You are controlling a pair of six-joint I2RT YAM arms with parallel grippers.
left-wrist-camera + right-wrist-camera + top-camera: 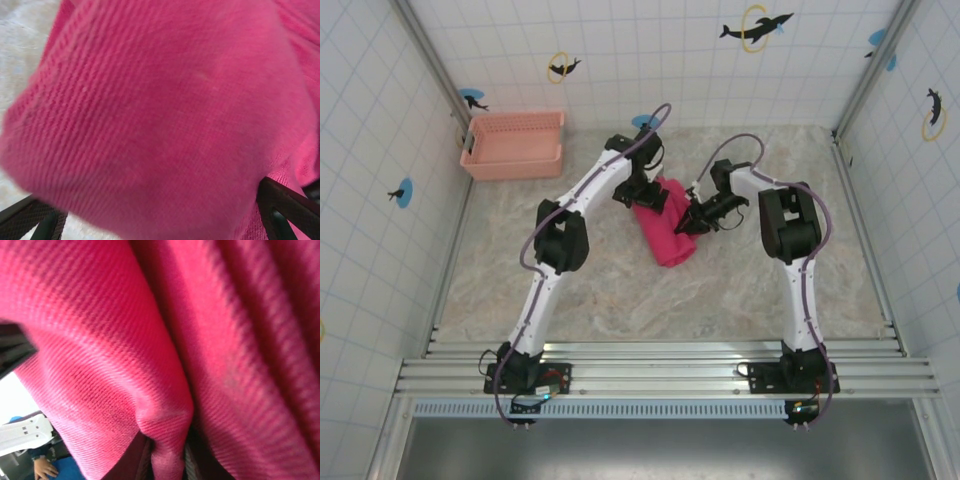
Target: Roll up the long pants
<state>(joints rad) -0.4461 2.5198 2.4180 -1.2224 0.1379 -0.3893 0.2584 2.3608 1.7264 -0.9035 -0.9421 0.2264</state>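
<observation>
Item, pants (pixel 667 228): tight bundle on the table (pixel 620 290), right of and nearer than the basket (pixel 510 160); left claw (pixel 653 201) wide at its basket-side end, right claw (pixel 688 222) narrow, pinching a fold opposite; I'd tuck loose edges under before releasing.

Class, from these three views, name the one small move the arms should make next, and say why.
Probably the right gripper should let go of its pinched fold: the long pants already lie as a compact bundle, and the left gripper straddles one end, jaws wide, to steady it.
</observation>
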